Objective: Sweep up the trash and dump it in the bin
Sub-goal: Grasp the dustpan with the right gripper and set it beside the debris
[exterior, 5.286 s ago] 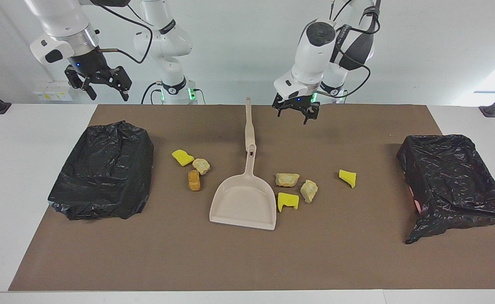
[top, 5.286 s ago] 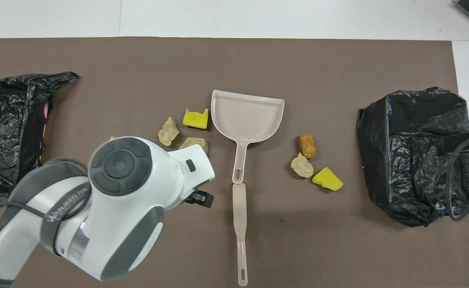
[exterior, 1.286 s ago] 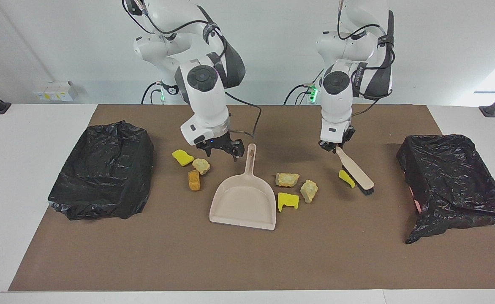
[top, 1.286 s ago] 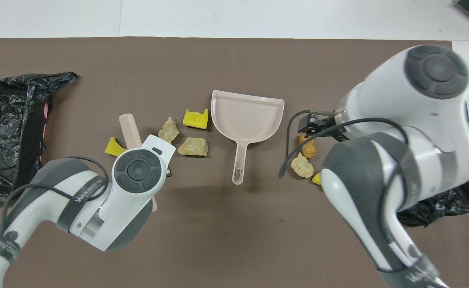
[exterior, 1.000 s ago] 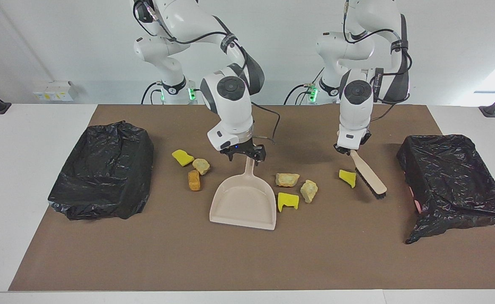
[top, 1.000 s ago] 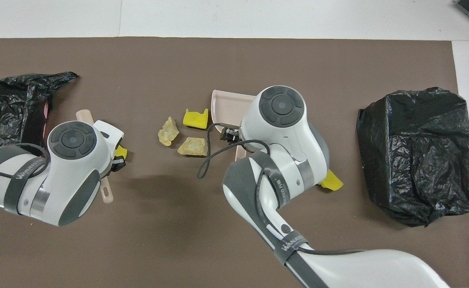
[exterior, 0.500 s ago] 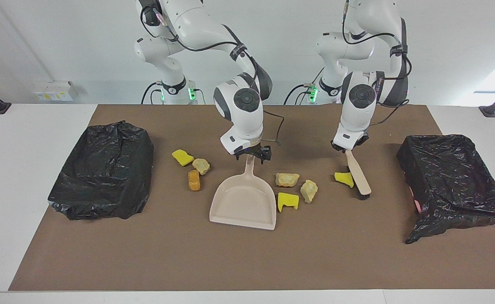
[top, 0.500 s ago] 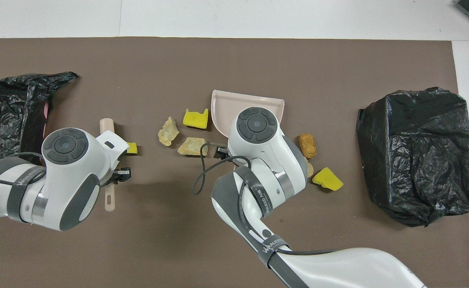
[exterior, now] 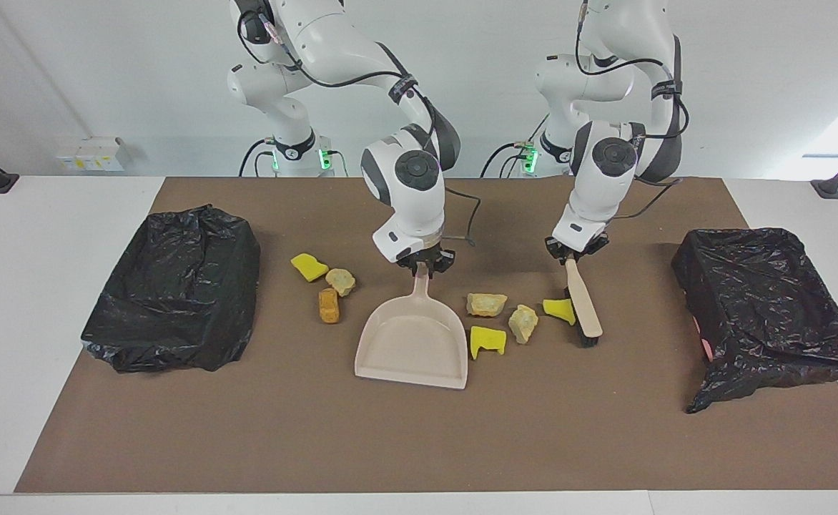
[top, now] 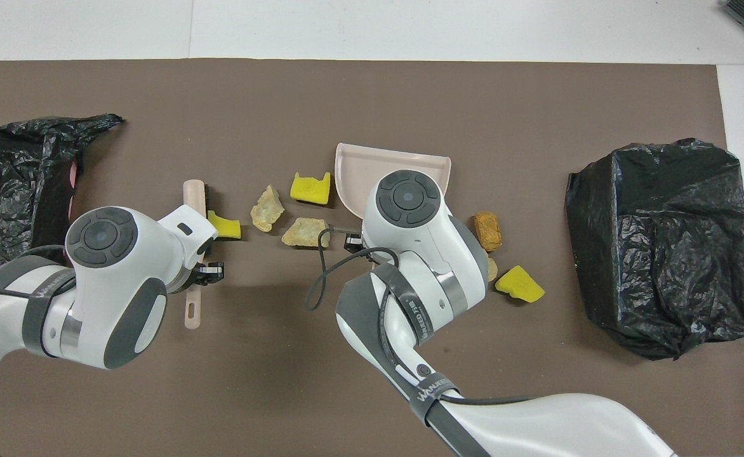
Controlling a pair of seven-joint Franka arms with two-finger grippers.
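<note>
The trash lies scattered on the brown mat on both sides of the dustpan. Toward the left arm's end are four scraps: a pale foam lump just beside the pan's handle, a notched yellow sponge piece close beside the pan's edge, a second pale lump next to it, and a yellow wedge that touches the brush (its bristles sit low against the mat, right at the wedge). Toward the right arm's end are three more, well clear of the pan: a yellow piece, a pale lump and an orange-brown chunk.

The left gripper is clamped on the top of the brush handle, and the brush slants down from it to the mat. The right gripper is at the tip of the dustpan handle with its fingers drawn in around it; the pan lies flat, mouth pointing away from the robots.

In the overhead view the right arm's wrist covers most of the pan and the brush pokes out from under the left wrist.

A black-bagged bin sits at the right arm's end of the mat, and another one at the left arm's end.
</note>
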